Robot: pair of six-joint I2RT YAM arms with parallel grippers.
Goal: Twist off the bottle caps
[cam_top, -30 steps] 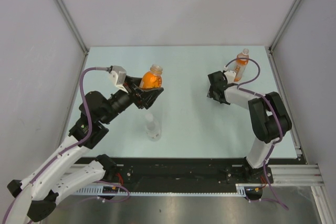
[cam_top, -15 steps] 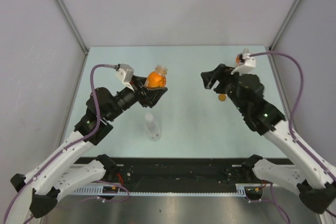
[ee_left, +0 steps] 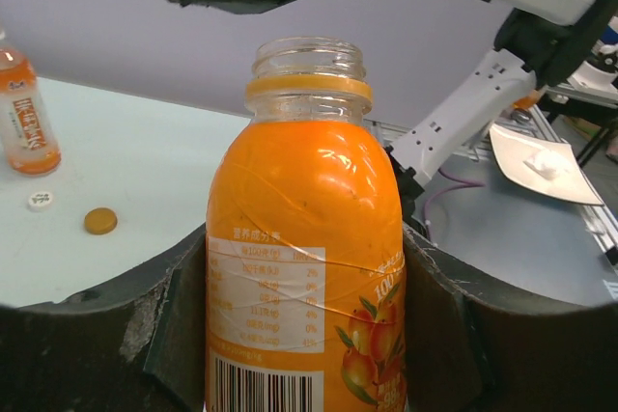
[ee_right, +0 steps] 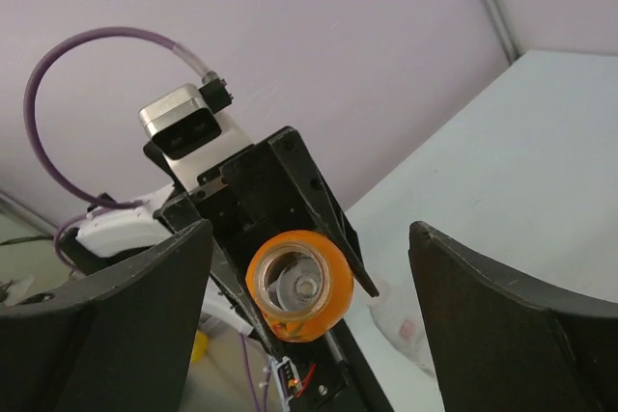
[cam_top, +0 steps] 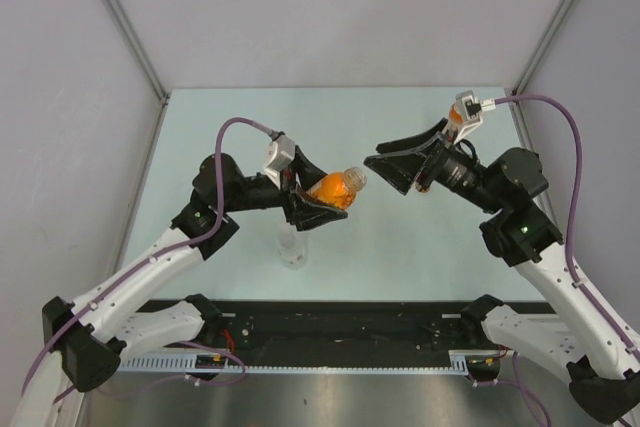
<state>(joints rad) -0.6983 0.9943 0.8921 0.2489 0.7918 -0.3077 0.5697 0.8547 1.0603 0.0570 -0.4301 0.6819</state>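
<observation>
My left gripper [cam_top: 328, 199] is shut on the short squat orange bottle [cam_top: 338, 187], held in the air and tilted with its neck to the right. Its mouth [ee_left: 309, 57] is open with no cap on it. My right gripper [cam_top: 386, 167] is open just right of that mouth, facing it, and nothing is between its fingers [ee_right: 116, 325]. An orange cap [ee_left: 99, 221] and a white cap [ee_left: 40, 201] lie loose on the table beside the taller orange bottle [ee_left: 24, 108]. The clear bottle [cam_top: 291, 245] stands below the held one.
The taller orange bottle [cam_top: 461, 113] stands at the back right corner, partly behind my right wrist. Grey walls close off the table [cam_top: 230, 127] on three sides. The black rail [cam_top: 340, 319] with both arm bases runs along the near edge.
My left arm swung the squat bottle to the right and tipped its neck towards the right gripper. My right arm rose from the table, turned to face the bottle, and opened wider.
</observation>
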